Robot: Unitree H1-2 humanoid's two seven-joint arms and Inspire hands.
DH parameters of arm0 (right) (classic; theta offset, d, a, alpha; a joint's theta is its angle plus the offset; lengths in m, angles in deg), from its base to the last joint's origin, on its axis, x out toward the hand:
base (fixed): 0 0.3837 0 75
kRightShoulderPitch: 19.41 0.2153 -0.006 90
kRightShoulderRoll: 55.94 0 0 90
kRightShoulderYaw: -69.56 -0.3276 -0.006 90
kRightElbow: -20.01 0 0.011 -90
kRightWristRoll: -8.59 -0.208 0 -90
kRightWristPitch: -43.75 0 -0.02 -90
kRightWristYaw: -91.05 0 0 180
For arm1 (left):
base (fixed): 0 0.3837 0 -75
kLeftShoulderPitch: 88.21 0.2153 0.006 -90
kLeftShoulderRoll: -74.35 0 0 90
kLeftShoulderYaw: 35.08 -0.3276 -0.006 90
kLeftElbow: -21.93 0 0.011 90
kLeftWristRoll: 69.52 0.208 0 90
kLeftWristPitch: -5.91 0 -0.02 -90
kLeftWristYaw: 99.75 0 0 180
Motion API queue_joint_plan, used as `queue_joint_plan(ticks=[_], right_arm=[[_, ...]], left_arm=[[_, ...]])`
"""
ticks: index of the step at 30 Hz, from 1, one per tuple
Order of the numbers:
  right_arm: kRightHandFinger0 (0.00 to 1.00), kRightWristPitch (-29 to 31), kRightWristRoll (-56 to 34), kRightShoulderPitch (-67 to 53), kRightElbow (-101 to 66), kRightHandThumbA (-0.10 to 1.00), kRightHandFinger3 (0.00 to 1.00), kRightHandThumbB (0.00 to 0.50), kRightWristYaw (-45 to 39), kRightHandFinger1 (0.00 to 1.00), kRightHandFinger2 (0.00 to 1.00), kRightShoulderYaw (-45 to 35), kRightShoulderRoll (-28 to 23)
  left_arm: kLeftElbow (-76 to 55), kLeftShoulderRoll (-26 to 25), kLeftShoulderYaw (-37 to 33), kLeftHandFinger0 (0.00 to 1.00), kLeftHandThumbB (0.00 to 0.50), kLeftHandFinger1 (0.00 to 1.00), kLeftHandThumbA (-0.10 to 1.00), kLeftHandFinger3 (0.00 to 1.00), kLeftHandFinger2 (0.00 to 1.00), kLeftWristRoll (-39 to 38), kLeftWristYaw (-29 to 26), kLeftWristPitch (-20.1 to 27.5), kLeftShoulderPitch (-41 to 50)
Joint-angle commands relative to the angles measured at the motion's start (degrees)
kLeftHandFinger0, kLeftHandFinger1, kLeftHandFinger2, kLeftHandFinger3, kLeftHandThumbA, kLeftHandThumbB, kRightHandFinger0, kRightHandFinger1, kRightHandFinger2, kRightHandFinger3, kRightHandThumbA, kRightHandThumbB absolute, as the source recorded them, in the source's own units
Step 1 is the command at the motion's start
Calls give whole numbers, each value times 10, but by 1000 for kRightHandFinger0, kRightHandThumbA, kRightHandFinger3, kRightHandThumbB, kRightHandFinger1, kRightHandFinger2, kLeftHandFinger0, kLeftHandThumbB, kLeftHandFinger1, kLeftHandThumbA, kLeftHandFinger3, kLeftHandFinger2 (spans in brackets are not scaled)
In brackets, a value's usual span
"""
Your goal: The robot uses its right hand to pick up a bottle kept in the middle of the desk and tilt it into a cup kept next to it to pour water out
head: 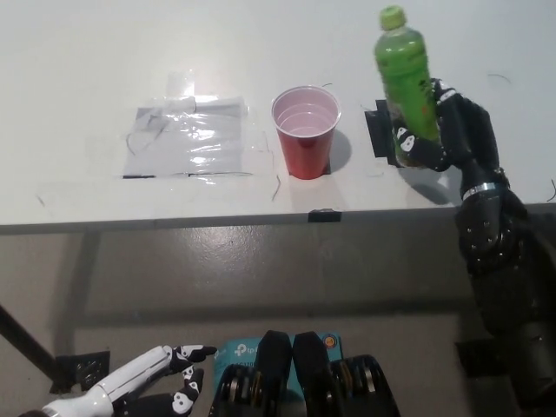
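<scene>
A green bottle point(405, 76) with a green cap is held nearly upright over the right of the white desk point(261, 52), its base over a black tape patch point(379, 132). My black right hand point(447, 130) is shut on the bottle's lower part, with the arm running down the picture's right side. A red cup point(306, 130) with a white inside stands upright in the desk's middle, just left of the bottle and apart from it. My white left hand point(143, 382) rests low at the bottom left, below the desk, fingers apart and holding nothing.
A sheet of clear plastic point(187, 139) lies taped flat to the desk left of the cup. The desk's front edge point(261, 219) crosses the picture midway down, with a small black tape mark point(325, 215) on it. Grey floor lies below.
</scene>
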Motion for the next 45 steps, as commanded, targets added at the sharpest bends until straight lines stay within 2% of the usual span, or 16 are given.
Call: queue_joint_plan(ticks=[1, 9, 15, 20, 22, 26, 28, 31, 33, 34, 35, 36, 38, 39, 41, 45], right_arm=[[0, -35, -210, 71, 7, -100, 197, 0, 3, 0, 0, -102, 39], [0, 111, -203, 77, 99, -100, 242, 0, 27, 0, 0, -83, 36], [0, 202, -151, 68, 139, -100, 353, 0, 97, 0, 0, -25, 15], [0, 202, -89, 58, 136, -100, 350, 1, 183, 0, 22, 59, -14], [11, 202, -52, 60, 140, -100, 331, 23, 238, 87, 44, 99, -28], [0, 202, 16, 64, 146, -100, 332, 49, 324, 111, 27, 149, -49], [0, 202, 22, 66, 151, -100, 336, 40, 342, 128, 26, 162, -54], [0, 202, 37, 67, 156, -100, 380, 1, 369, 264, 84, 180, -65], [268, 198, 39, 65, 161, 179, 879, 0, 375, 542, 409, 184, -68], [512, 183, 31, 63, 163, 391, 1000, 0, 362, 747, 647, 183, -68], [744, 161, 34, 63, 166, 534, 1000, 30, 355, 966, 958, 188, -68], [971, 137, 33, 62, 167, 760, 1000, 44, 346, 1000, 1000, 190, -67], [1000, 113, 24, 60, 170, 825, 1000, 96, 336, 1000, 1000, 190, -63], [1000, 93, 16, 65, 177, 824, 1000, 164, 328, 1000, 1000, 186, -58], [1000, 86, 10, 66, 183, 820, 1000, 205, 328, 1000, 1000, 187, -56], [1000, 59, 1, 69, 194, 880, 1000, 214, 320, 1000, 1000, 193, -50]], left_arm=[[-29, -10, 16, 1000, 322, 1000, 957, 1000, 1000, 4, -8, -1, 9], [-24, -5, 24, 1000, 299, 1000, 905, 1000, 1000, -4, -10, 7, 12], [-26, 0, 24, 1000, 319, 1000, 903, 1000, 1000, -2, -10, 0, 13], [-25, 0, 25, 1000, 315, 1000, 913, 1000, 1000, -2, -8, 5, 10], [-21, -2, 23, 1000, 325, 1000, 929, 1000, 1000, 0, -6, 7, 7], [-21, -3, 21, 1000, 322, 1000, 938, 1000, 1000, 5, -6, 4, 7], [-21, -4, 20, 1000, 328, 1000, 939, 1000, 1000, 6, -6, 3, 7], [-21, -4, 19, 1000, 326, 1000, 938, 1000, 1000, 7, -5, 4, 6], [-22, -5, 18, 1000, 345, 1000, 957, 1000, 1000, 7, -4, 2, 6], [-24, -4, 20, 1000, 340, 1000, 948, 1000, 1000, 6, -6, 1, 7], [-25, -3, 20, 1000, 335, 1000, 943, 1000, 1000, 6, -6, 1, 7], [-26, -3, 20, 1000, 322, 1000, 938, 1000, 1000, 6, -6, -3, 7], [-24, -4, 20, 1000, 318, 1000, 936, 1000, 1000, 6, -6, -1, 8], [-23, -2, 24, 1000, 326, 1000, 922, 1000, 1000, 4, -8, -3, 5], [-22, -2, 24, 1000, 324, 1000, 917, 1000, 1000, 4, -8, -3, 5], [-24, 0, 28, 1000, 327, 1000, 923, 1000, 1000, 4, -10, 0, 7]])
